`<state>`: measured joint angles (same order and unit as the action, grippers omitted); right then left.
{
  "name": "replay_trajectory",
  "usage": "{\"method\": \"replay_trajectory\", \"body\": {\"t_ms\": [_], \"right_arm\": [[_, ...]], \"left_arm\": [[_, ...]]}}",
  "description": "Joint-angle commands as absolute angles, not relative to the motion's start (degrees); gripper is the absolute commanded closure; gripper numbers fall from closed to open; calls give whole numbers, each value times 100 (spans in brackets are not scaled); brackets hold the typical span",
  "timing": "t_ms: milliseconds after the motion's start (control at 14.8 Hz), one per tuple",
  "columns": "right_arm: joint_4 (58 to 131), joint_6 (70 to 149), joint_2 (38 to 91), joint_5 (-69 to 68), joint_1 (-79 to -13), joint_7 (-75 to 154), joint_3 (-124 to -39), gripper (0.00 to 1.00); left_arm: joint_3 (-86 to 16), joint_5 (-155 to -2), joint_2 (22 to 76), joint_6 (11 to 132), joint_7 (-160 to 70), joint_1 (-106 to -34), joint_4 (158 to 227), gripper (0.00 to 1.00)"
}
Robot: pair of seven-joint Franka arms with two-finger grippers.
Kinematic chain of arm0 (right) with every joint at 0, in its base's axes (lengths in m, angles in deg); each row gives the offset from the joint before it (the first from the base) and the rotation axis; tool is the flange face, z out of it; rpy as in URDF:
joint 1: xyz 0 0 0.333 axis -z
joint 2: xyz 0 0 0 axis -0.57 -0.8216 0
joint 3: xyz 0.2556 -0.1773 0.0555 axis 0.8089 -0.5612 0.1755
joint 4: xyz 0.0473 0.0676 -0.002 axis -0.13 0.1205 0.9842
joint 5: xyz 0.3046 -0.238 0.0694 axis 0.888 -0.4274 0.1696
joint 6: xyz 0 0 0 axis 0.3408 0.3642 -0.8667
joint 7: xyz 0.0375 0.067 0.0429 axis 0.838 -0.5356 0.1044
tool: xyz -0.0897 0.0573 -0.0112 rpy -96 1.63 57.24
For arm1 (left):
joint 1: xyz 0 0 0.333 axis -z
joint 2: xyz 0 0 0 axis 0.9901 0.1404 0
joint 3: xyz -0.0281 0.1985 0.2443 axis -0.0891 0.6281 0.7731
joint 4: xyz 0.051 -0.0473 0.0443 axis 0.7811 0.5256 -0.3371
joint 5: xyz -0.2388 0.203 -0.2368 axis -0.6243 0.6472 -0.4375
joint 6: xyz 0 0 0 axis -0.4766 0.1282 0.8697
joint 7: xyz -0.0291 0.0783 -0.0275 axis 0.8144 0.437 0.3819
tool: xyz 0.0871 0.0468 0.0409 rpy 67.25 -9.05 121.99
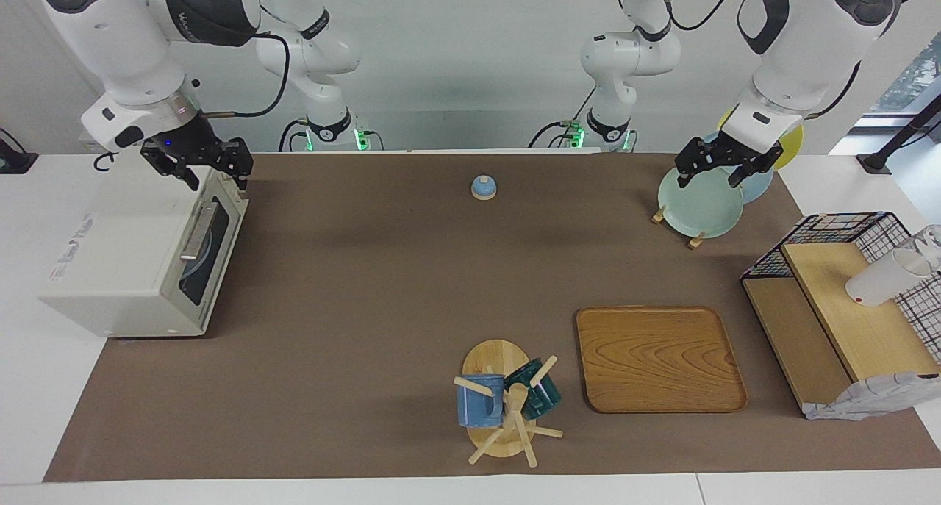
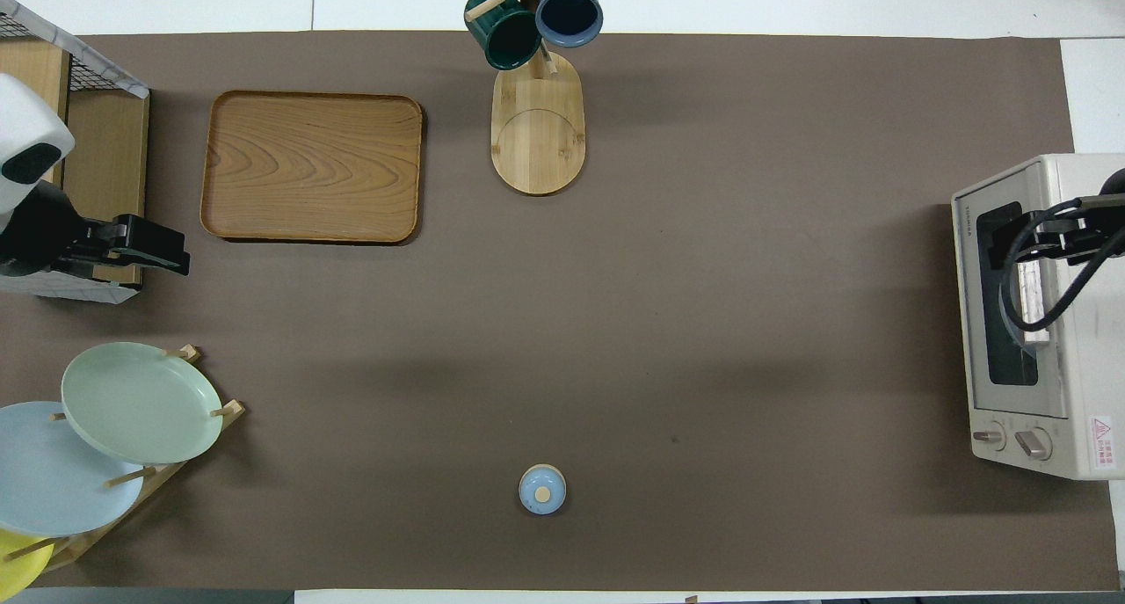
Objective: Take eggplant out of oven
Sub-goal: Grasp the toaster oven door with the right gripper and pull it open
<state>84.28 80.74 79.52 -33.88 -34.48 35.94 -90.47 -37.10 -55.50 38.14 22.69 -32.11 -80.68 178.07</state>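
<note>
The cream-white oven (image 1: 125,262) stands at the right arm's end of the table with its door shut. Its silver handle (image 1: 197,229) lies across the dark glass, and a pale blue plate shows dimly through the window. The eggplant is hidden. My right gripper (image 1: 200,168) hangs open and empty over the oven's top front edge, near the middle; in the overhead view (image 2: 1002,248) it covers the door and handle (image 2: 1028,296) of the oven (image 2: 1068,367). My left gripper (image 1: 717,173) waits open and empty near the end of the wire shelf.
A rack of plates (image 1: 698,203) stands at the left arm's end. A wire shelf with a white cup (image 1: 845,299), a wooden tray (image 1: 658,358) and a mug tree (image 1: 503,402) lie farther out. A small blue knobbed lid (image 1: 484,187) sits near the robots.
</note>
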Motion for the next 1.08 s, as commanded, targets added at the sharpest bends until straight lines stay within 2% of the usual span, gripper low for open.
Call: {"method": "replay_trajectory", "body": {"t_ms": [0, 270, 473, 1013], "right_arm": [[8879, 8430, 8085, -3221, -3379, 4162, -9024, 100], [9302, 9002, 8007, -3351, -3282, 4024, -9042, 100], [9828, 9791, 7884, -3729, -3176, 3961, -9050, 100], [10050, 9742, 7927, -4363, -2975, 4251, -9050, 100]], "left_arm": [[-3763, -5441, 3823, 2189, -3195, -8123, 17728, 0], [-3763, -5441, 3823, 2189, -3195, -8123, 17728, 0], [-3763, -5441, 3823, 2189, -3195, -8123, 17728, 0], [-3763, -5441, 3823, 2189, -3195, -8123, 17728, 0]]}}
